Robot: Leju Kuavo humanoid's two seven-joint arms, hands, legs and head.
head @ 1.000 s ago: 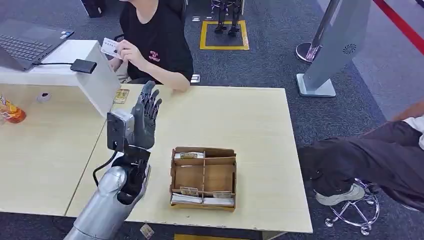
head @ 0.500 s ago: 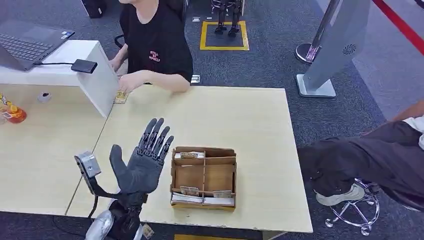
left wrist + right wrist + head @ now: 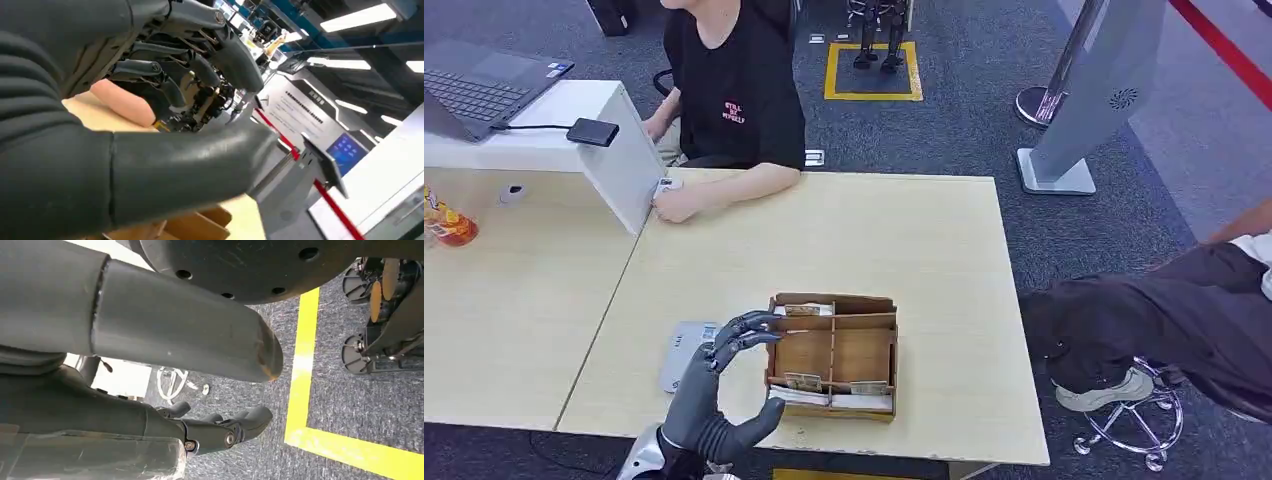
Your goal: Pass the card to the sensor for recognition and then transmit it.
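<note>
My left hand (image 3: pixel 720 392) hovers well above the table's near edge, fingers spread and curved toward the left wall of the brown cardboard card box (image 3: pixel 831 355); it holds nothing. In the left wrist view the same hand (image 3: pixel 200 75) is empty, with the box (image 3: pixel 190 227) beneath it. A person in black sits at the far side, one hand (image 3: pixel 676 205) resting on the table with a small white card (image 3: pixel 667 185) at its fingers. The black card sensor (image 3: pixel 591 131) lies on the white riser (image 3: pixel 624 160). My right hand (image 3: pixel 150 340) hangs over the carpet, empty.
A laptop (image 3: pixel 474 85) sits on the riser beside the sensor. A grey kiosk stand (image 3: pixel 1089 100) is at the back right. A second person's legs (image 3: pixel 1154 320) are right of the table (image 3: pixel 924 240). A bottle (image 3: pixel 446 225) stands at the far left.
My left hand came down from beside the riser to the near edge by the box. The person, who held the card up, lowered that hand to the table.
</note>
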